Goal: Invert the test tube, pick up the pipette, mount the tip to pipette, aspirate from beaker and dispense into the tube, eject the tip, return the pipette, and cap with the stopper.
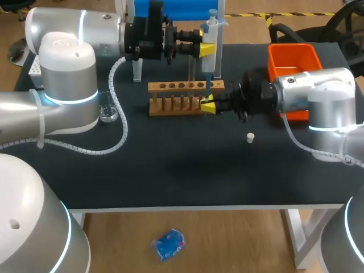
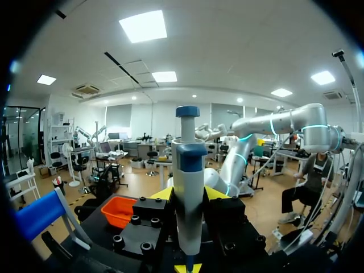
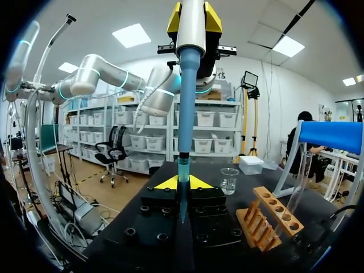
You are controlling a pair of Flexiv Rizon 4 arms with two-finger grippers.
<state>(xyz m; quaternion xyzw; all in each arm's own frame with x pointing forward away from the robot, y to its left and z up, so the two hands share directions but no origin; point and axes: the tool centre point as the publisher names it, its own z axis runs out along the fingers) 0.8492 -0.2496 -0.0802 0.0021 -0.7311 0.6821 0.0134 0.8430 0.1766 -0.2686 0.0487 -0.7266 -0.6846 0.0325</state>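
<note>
My left gripper (image 1: 207, 49) is shut on the white and blue pipette (image 1: 210, 42), which it holds upright above the wooden rack (image 1: 185, 96); in its wrist view the pipette (image 2: 188, 187) stands between its yellow tips (image 2: 189, 196). The blue shaft (image 3: 185, 114) points down into a clear bluish pipette tip. My right gripper (image 1: 209, 106) is shut on that tip, holding it upright at the rack's right end, right under the left gripper (image 3: 193, 20). A small white stopper (image 1: 250, 137) lies on the table, right of the rack.
A glass beaker (image 1: 108, 114) stands left of the rack, by my left arm, and shows again beyond the rack (image 3: 229, 181). An orange bin (image 1: 293, 62) sits at the back right, behind my right arm. A blue-topped stand (image 1: 176, 11) rises behind the rack.
</note>
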